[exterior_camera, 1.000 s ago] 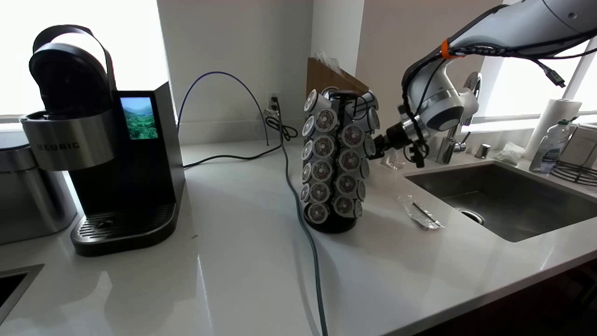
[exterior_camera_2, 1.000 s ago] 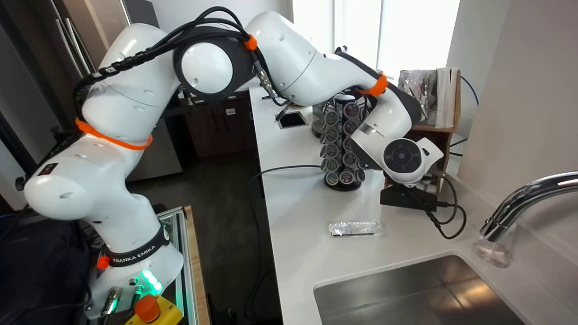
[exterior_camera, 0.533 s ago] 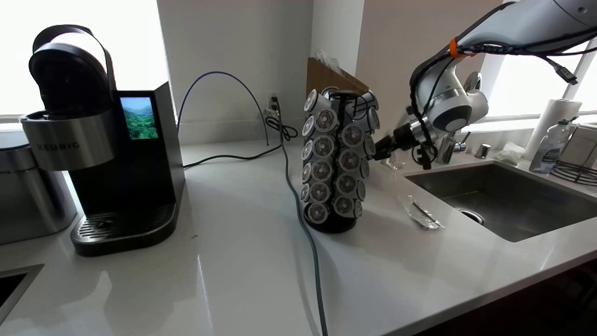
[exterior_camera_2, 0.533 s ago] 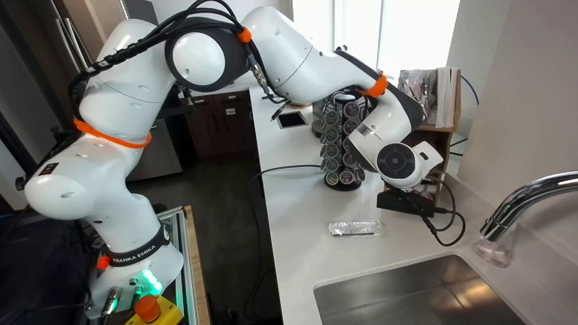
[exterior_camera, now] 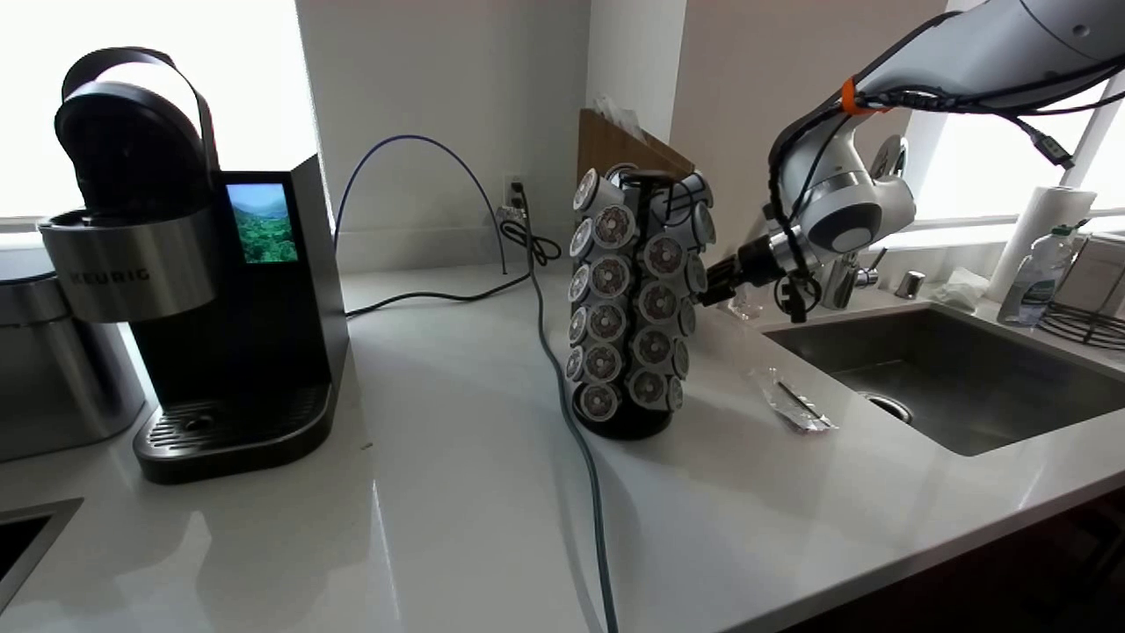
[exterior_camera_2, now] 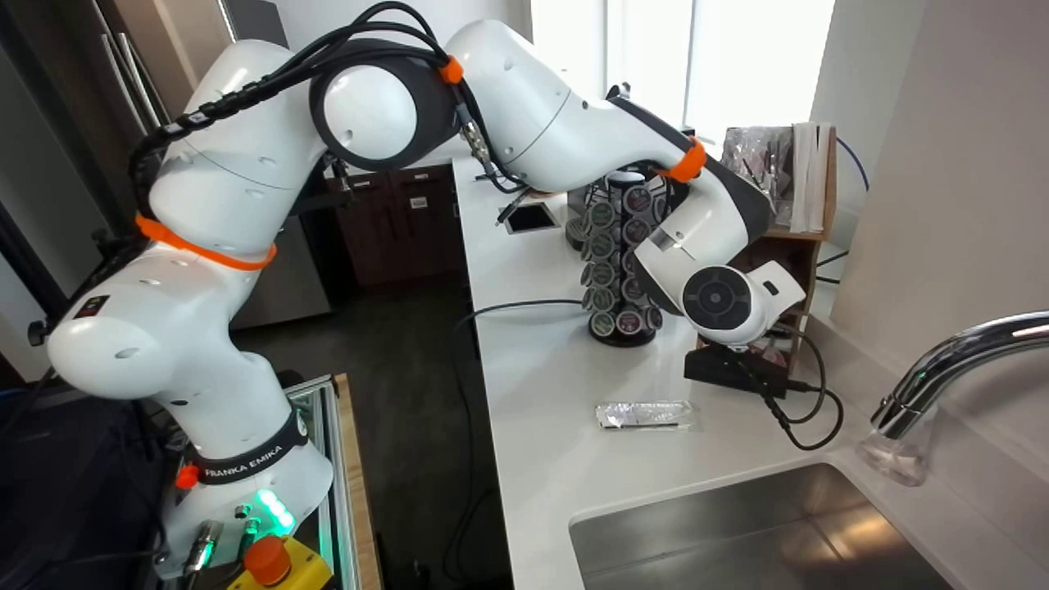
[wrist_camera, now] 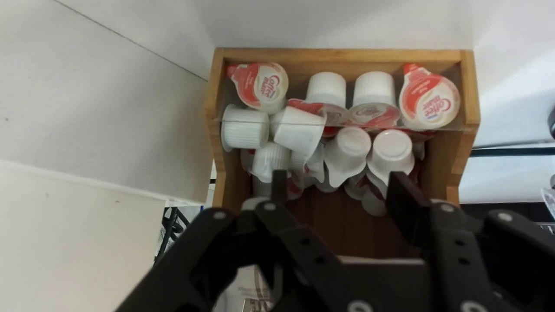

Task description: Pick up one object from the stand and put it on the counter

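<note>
The stand (exterior_camera: 626,428), a dark carousel tower, stands upright on the white counter (exterior_camera: 457,492); the stand (exterior_camera_2: 621,338) and counter (exterior_camera_2: 541,393) also show in the other camera's exterior picture. Round pale-lidded coffee pods (exterior_camera: 606,323) fill its columns. No pod is singled out from the rack. My gripper (exterior_camera: 708,286) is behind and beside the stand in an exterior view; the arm hides it in an exterior view from the sink side. In the wrist view my gripper (wrist_camera: 337,184) is open, nothing between its fingers, facing a wooden box (wrist_camera: 470,86) of white creamer cups (wrist_camera: 350,147).
A black coffee machine (exterior_camera: 323,237) stands left of the stand. A cable (exterior_camera: 576,431) runs along the counter. A clear plastic packet (exterior_camera: 795,404) lies near the steel sink (exterior_camera: 932,387). The faucet (exterior_camera_2: 967,352) juts over the counter side, near my wrist.
My wrist and gripper have drawn slightly back toward the sink, then shifted only slightly. The stand, pods and packet have not moved.
</note>
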Motion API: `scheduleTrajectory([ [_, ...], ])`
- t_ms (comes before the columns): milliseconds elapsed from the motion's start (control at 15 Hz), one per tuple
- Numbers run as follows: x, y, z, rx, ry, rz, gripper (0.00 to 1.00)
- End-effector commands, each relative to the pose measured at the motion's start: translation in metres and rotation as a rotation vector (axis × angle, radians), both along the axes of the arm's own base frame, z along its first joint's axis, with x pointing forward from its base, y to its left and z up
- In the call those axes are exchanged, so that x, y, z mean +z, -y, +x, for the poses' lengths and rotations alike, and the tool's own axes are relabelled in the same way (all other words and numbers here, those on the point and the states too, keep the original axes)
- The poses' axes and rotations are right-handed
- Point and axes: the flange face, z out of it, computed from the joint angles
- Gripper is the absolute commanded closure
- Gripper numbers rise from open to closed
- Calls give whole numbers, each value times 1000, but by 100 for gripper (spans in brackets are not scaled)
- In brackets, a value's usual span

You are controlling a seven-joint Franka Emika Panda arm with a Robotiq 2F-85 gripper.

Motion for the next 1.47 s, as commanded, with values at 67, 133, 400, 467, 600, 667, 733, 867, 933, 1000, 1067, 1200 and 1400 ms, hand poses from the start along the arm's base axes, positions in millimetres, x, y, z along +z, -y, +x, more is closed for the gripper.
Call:
scheduleTrajectory([
  [67,-16,-1,13,-10,19,13,40],
  [133,-18,-2,15,-9,22,14,42],
  [400,-25,-1,24,-11,34,19,45],
  [467,-26,0,26,-11,37,20,46],
  [600,-29,2,29,-11,42,22,46],
  [667,-31,3,30,-12,44,25,44],
  [733,-34,3,32,-11,45,29,43],
  [867,-37,3,35,-5,55,30,42],
  [933,-38,2,36,-4,54,33,41],
  [1000,-39,2,38,-2,58,36,41],
  [1067,-40,2,38,-1,60,37,40],
  [1200,-43,1,40,4,62,42,41],
  [1400,-46,-1,43,18,66,57,42],
])
